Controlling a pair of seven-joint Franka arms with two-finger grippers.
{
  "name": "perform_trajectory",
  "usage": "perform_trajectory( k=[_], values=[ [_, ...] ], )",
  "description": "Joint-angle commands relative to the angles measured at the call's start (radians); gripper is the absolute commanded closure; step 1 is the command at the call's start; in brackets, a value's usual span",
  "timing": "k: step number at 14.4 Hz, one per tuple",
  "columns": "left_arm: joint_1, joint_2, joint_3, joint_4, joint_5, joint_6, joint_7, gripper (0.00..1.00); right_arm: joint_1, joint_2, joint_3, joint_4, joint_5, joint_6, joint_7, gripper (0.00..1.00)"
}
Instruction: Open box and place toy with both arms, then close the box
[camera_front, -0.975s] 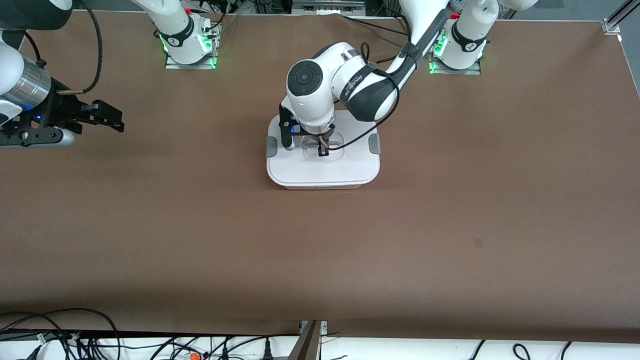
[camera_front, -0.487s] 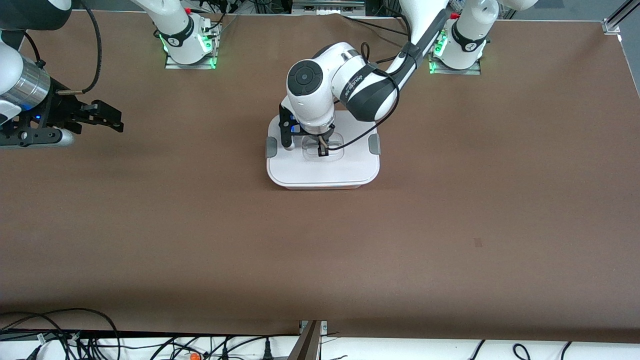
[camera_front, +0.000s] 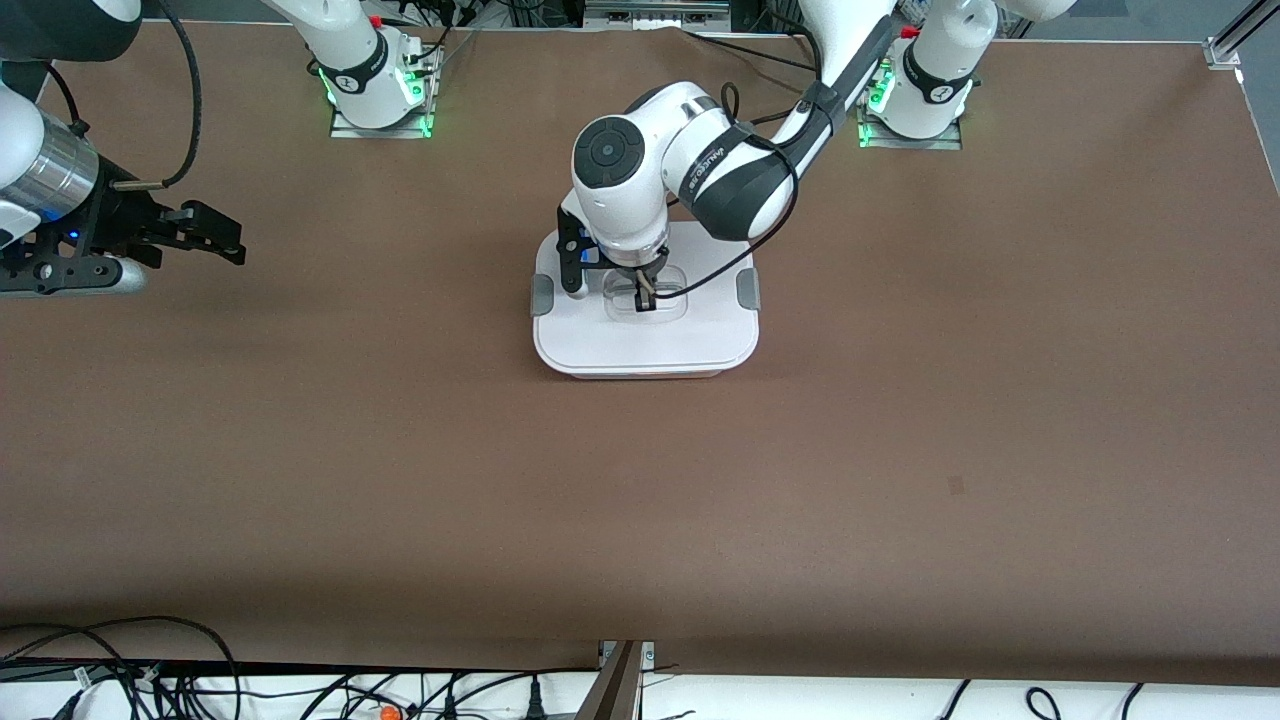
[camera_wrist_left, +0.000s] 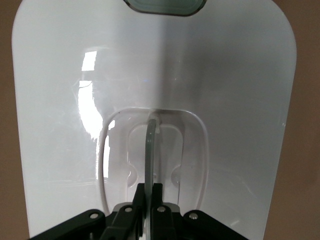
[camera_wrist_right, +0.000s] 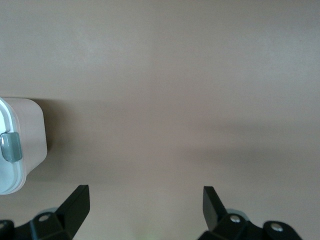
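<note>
The left pincer is clenched on the thin clear handle recessed in the rounded white plastic box lid, likely light, stiff and slippery; the right pincer waits released over the brown surface.

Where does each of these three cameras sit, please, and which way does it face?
Front view: high across the table, facing both arm bases; shows the box, the left end effector shut on its handle, the right end effector waiting open.
Left wrist view: looks down on the lid; own fingers show.
Right wrist view: faces the table; own fingers show.
All three share the box.
</note>
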Motion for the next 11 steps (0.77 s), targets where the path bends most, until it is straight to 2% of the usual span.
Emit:
perform_trajectory(
  k=[1,6,11],
  values=[
    [-0.01,-0.013,0.007,-0.027,0.023,0.011,0.003,1.0,-0.002,0.004,-0.001,0.015,0.002,-0.015,-0.004,0.0],
    [-0.013,-0.022,0.004,-0.03,0.023,0.006,-0.004,1.0,-0.004,0.006,-0.001,0.015,0.002,-0.013,-0.004,0.0],
    [-0.022,-0.057,0.004,-0.076,0.023,0.008,-0.008,1.0,-0.004,0.006,-0.001,0.015,0.002,-0.012,-0.005,0.0]
  ],
)
